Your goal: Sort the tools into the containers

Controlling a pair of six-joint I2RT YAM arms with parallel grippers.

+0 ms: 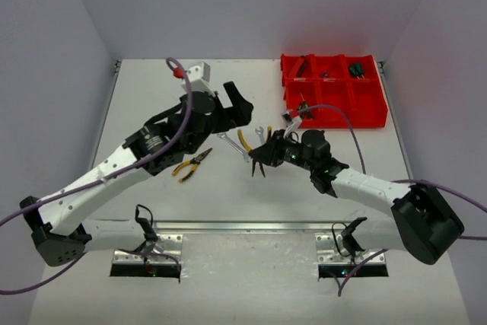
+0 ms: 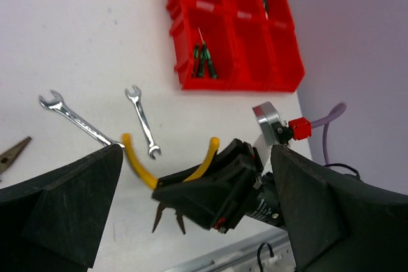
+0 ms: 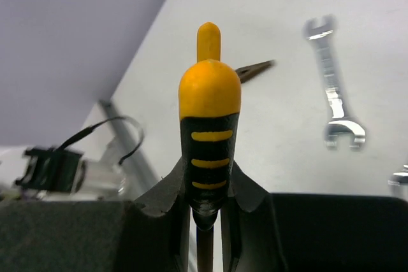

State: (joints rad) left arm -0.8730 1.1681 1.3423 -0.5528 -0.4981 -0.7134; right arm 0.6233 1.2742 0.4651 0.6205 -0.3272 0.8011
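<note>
Fingers (image 3: 159, 202) of the right gripper (image 1: 266, 154) are clamped on the yellow-and-black handle of a pair of pliers (image 3: 209, 100). In the left wrist view its nose hangs downward, clear of the table (image 1: 152, 81), at the centre of the overhead frame. We find the left gripper (image 1: 240, 104) wide open and holding nothing, its fingers (image 2: 64, 202) standing well apart just left of the held pliers.

Work completed: the red containers (image 1: 358, 122) sit at the upper right of the overhead frame. We note green-handled screwdrivers (image 2: 203, 60) in one compartment and dark tools in several others; we cannot make out what kind they are.

Work outstanding: three tools lie loose on the table.
- A second pair of yellow-handled pliers (image 1: 192, 165) lies left of centre, beside the left arm.
- One silver wrench (image 1: 232, 144) lies at centre.
- Another wrench (image 1: 259, 133) lies just to its right, close to the right gripper.

The held pliers are not yet at the containers. We cannot rule out further tools hidden under the arms.

We judge the task more than half done, with one tool in carriage and three to collect.
</note>
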